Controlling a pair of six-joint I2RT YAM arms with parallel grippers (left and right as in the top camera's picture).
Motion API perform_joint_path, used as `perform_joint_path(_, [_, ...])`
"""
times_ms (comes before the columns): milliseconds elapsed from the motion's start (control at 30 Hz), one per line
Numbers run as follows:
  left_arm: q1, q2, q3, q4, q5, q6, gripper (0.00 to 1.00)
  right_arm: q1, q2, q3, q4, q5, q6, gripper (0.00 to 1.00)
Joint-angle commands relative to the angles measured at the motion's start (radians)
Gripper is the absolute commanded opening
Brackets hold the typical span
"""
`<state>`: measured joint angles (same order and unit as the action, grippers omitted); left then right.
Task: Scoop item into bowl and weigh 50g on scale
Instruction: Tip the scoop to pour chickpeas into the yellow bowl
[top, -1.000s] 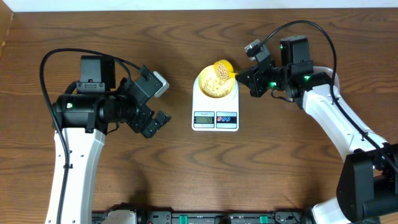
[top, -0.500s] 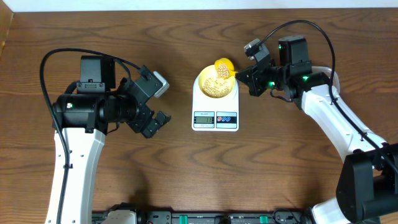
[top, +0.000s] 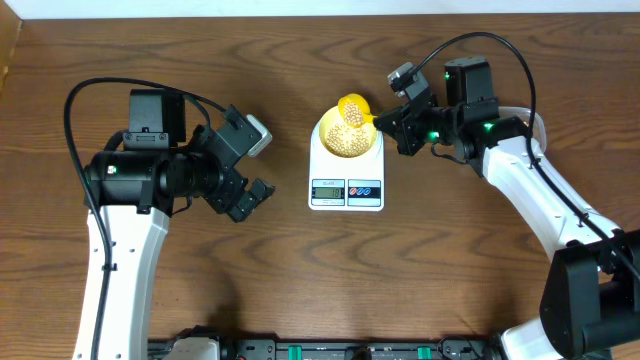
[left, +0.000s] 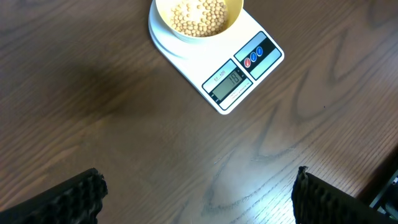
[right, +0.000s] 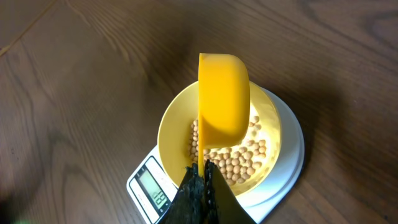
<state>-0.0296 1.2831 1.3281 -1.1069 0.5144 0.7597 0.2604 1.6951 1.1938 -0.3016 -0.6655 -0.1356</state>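
Note:
The white scale (top: 346, 175) stands mid-table and carries the pale-yellow bowl (top: 324, 131) holding beige beans (top: 345, 142). It also shows in the left wrist view: scale (left: 205, 65), bowl (left: 233, 12), beans (left: 199, 17). In the right wrist view the scale (right: 283, 177) bears the bowl (right: 171, 130) with beans (right: 242, 160). My right gripper (right: 204, 173) is shut on the handle of a bright yellow scoop (right: 222, 99), held tipped on its side over the bowl. It also shows in the overhead view, gripper (top: 385, 122) and scoop (top: 353, 106). My left gripper (top: 250, 170) is open and empty, left of the scale.
The scale's display (left: 229, 83) shows digits, with a red and a blue button (left: 254, 58) beside it. Brown wooden table (top: 300, 280) all around. The left arm's base (top: 130, 180) stands at the left, the right arm (top: 540, 190) reaches in from the right.
The scoop has rolled further onto its side over the bowl and shifted slightly left. The left arm has not moved.

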Motion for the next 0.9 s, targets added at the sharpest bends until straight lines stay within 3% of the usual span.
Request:
perform_joint_path(0, [0.004, 0.002, 0.0, -0.003, 0.009, 0.006, 0.98, 0.01, 0.009, 0.001, 0.021, -0.027, 0.008, 0.01])
perform_joint_path(767, [0.004, 0.002, 0.0, -0.003, 0.009, 0.006, 0.98, 0.023, 0.009, 0.001, 0.001, 0.026, -0.033, 0.01])
perform_joint_path(867, [0.004, 0.002, 0.0, -0.003, 0.009, 0.006, 0.98, 0.019, 0.009, 0.001, 0.0, 0.035, -0.089, 0.01])
